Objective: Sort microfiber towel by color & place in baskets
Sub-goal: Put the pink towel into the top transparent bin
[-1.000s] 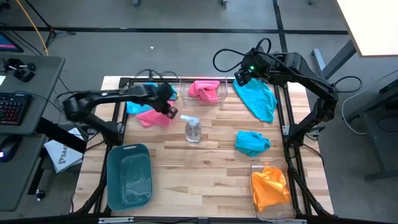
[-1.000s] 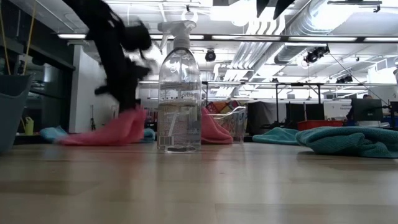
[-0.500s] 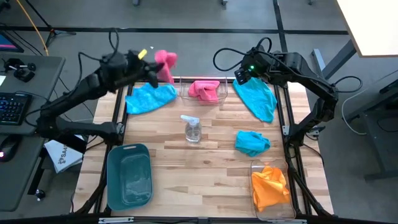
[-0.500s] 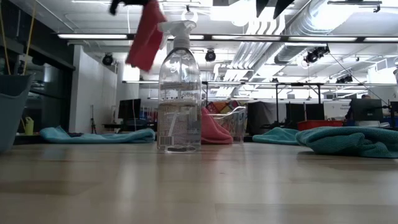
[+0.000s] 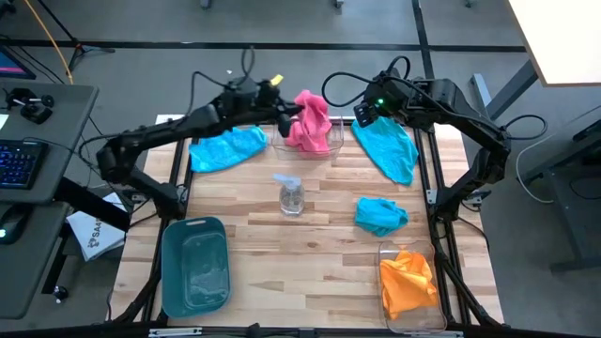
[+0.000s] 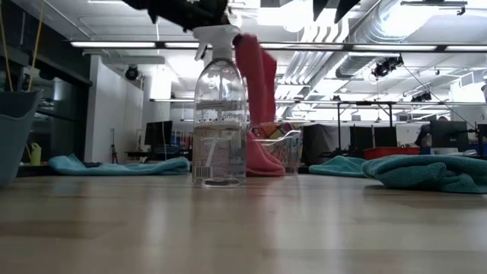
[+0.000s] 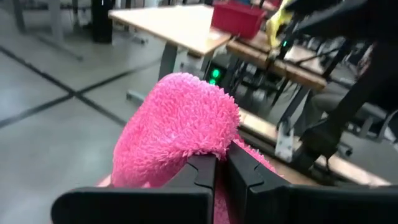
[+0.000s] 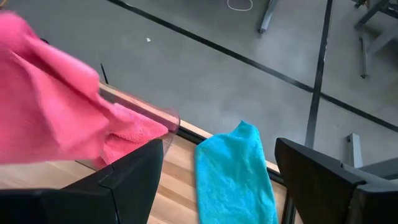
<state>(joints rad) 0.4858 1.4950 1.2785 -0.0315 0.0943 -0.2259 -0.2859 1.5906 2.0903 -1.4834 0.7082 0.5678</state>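
Observation:
My left gripper [image 5: 293,106] is shut on a pink towel [image 5: 314,118] above the far clear basket [image 5: 331,147], where another pink towel [image 5: 299,137] lies. In the low view the held pink towel [image 6: 256,76] hangs behind the spray bottle. Teal towels lie flat at the far left [image 5: 227,148] and the far right [image 5: 387,148], and one lies crumpled at the right middle [image 5: 380,214]. An orange towel [image 5: 408,282] fills the near-right clear basket [image 5: 387,252]. The teal basket [image 5: 195,265] stands near left. My right gripper [image 8: 219,163] hangs open over the far-right teal towel [image 8: 233,174]. My left gripper pinches a bunched fold at the pink towel's upper end [image 7: 186,124] between its two fingers [image 7: 200,177]. The fingers reach in roughly level from the table's left. The towel is lifted clear of the table and hangs below them over the far clear basket.
A clear spray bottle [image 5: 291,194] stands upright mid-table, in front of the far basket. Bare wood lies between the teal basket and the near-right basket. Black frame rails [image 5: 434,188] run along the table's sides.
My left gripper, shut on the pink towel, has lifted it off the table's far left part, risen high, then swung right to above the far clear basket. The towel now hangs clear. The teal towel beside it stayed on the table.

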